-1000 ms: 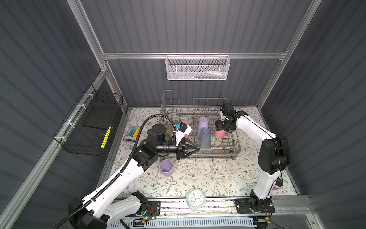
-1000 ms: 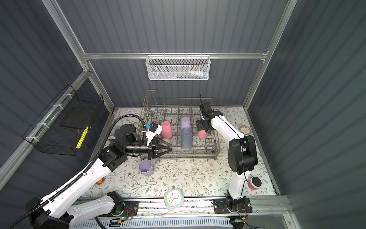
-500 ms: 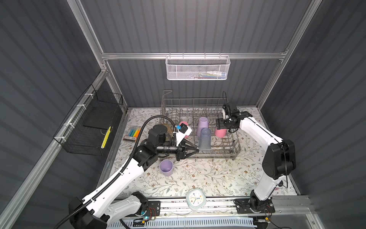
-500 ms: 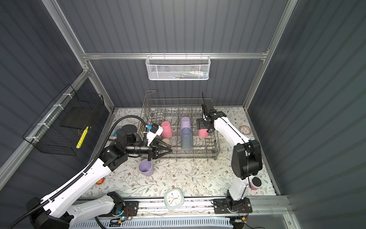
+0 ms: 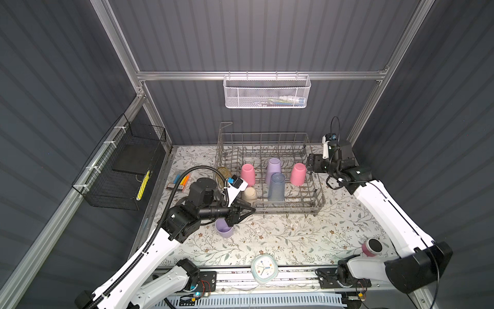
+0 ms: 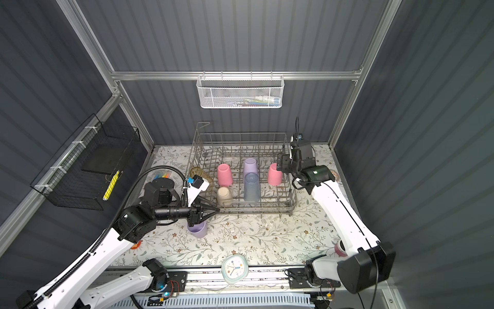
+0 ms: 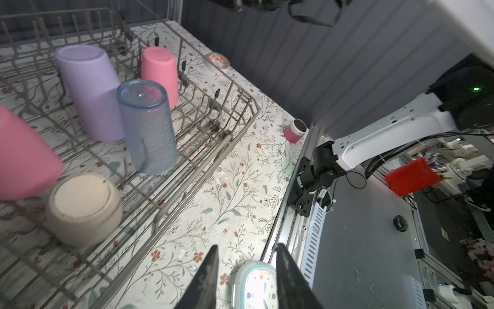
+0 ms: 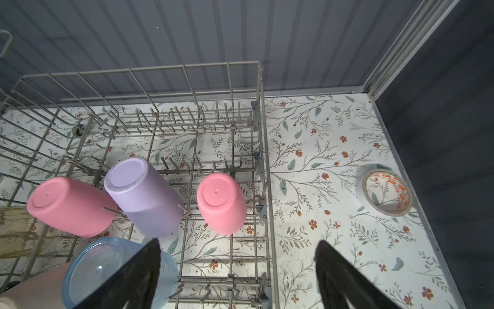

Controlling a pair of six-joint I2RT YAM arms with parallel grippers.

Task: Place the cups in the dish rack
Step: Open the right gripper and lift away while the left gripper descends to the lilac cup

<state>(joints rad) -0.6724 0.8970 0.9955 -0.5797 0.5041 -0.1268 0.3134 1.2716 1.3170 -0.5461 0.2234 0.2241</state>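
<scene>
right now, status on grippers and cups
Left gripper part open, empty. Right gripper wide open, empty. Five cups inverted in dish rack. Lilac cup upright on table, below left gripper; yellowish glass inside rack.

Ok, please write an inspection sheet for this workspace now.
Surface: floral tabletop, no spill seen.
Job's things: dish rack holds two pink cups, lilac cup, blue tumbler, beige cup, all upside down; second lilac cup upright on tabletop; yellowish glass at rack's left end.
Clutter: clock, tape roll, pink cylinder, markers.
End effectors: left end effector open, empty; right end effector open, empty.
Cables: black hose over left arm; thin loop above right wrist.
Surroundings: white mesh basket, black wire basket on walls.
</scene>
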